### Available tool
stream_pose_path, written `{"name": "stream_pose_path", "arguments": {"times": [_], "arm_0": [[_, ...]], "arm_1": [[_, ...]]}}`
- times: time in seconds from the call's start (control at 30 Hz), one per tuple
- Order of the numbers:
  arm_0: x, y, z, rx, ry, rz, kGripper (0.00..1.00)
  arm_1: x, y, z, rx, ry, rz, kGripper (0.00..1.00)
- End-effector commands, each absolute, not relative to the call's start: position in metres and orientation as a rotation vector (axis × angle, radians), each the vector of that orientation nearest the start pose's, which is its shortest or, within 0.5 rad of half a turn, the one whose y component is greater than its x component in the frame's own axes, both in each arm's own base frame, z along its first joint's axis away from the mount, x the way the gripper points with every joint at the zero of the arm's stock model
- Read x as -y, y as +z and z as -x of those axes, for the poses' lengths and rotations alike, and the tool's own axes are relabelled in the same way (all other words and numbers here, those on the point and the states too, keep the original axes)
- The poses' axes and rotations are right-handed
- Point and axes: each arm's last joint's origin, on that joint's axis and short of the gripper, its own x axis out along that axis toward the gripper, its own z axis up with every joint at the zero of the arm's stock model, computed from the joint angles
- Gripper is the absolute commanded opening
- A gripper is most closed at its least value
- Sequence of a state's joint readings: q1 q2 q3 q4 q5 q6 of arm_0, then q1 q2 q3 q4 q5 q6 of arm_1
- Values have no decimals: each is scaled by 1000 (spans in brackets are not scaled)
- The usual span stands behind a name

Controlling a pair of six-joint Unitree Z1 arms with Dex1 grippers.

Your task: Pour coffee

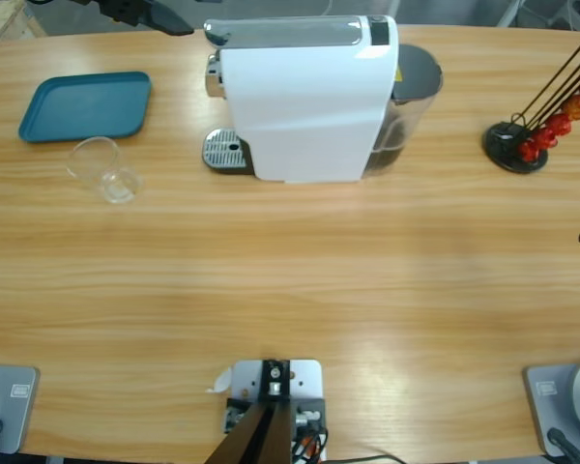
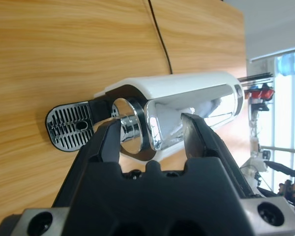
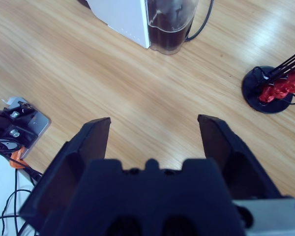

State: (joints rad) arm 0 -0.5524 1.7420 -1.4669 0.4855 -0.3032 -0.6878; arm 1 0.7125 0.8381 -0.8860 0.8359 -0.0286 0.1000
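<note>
Since no coffee shows anywhere yet, the job is at its start. One white coffee machine (image 1: 304, 101) stands by the tabletop's far edge. One clear glass cup (image 1: 101, 169) lies near the far left corner, beside one blue tray (image 1: 85, 106). The left end effector (image 2: 151, 132) is partly open near the machine's shiny lid. The right end effector (image 3: 152, 130) is wide, holding nothing. Next, the left end effector likely must go to the lid.
</note>
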Motion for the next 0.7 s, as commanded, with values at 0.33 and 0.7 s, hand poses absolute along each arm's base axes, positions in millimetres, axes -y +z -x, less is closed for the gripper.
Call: {"name": "stream_pose_path", "arguments": {"times": [0.33, 0.7], "arm_0": [[212, 338, -317, -1116, -458, 517, 217], [215, 335, -315, -1136, -475, 519, 0]], "arm_1": [[-44, 336, -54, -825, 599, 199, 761], [-45, 336, -55, -829, 600, 201, 761]]}}
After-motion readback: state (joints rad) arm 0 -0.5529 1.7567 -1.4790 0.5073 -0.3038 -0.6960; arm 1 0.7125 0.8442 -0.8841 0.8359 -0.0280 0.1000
